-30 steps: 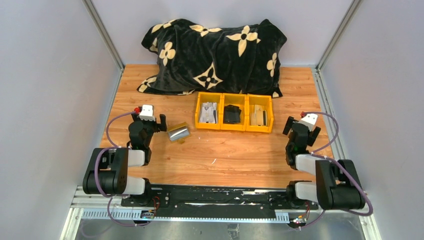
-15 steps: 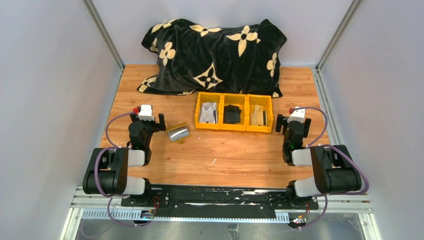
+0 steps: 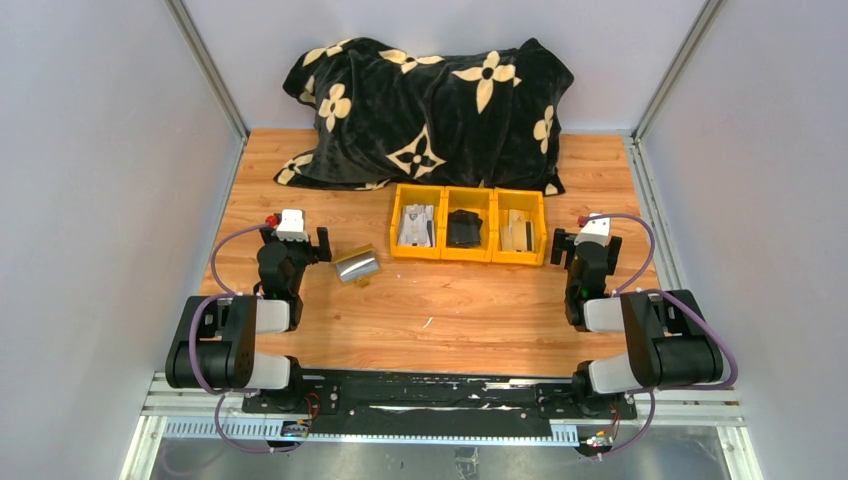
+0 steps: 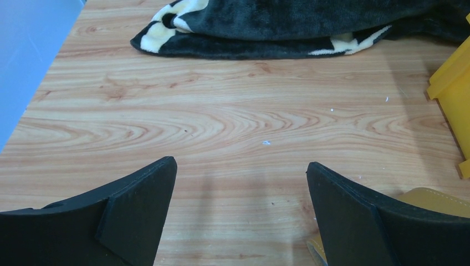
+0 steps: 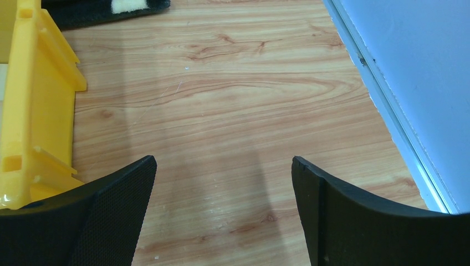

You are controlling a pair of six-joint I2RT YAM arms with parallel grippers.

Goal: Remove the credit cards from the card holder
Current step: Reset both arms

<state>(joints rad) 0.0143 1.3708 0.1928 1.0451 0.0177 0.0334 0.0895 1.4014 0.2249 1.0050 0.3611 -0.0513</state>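
Note:
The card holder (image 3: 357, 266), a silvery case with a mustard-yellow flap, lies on the wooden table just right of my left gripper (image 3: 297, 238). In the left wrist view only its yellow flap (image 4: 438, 200) shows, behind the right finger. A few pale whitish-grey credit cards (image 3: 417, 226) lie in the left yellow bin (image 3: 398, 222). My left gripper (image 4: 241, 177) is open and empty over bare wood. My right gripper (image 3: 588, 245) is open and empty (image 5: 223, 172), just right of the bins.
Three yellow bins stand in a row mid-table; the middle bin (image 3: 467, 229) holds a black lump and the right bin (image 3: 519, 230) a beige item. A black blanket (image 3: 430, 110) with cream flowers lies at the back. The right bin's wall (image 5: 33, 111) is close to my right gripper's left finger.
My right arm swung left toward the bins about a second ago and has held still since. The left arm and the card holder have not moved.

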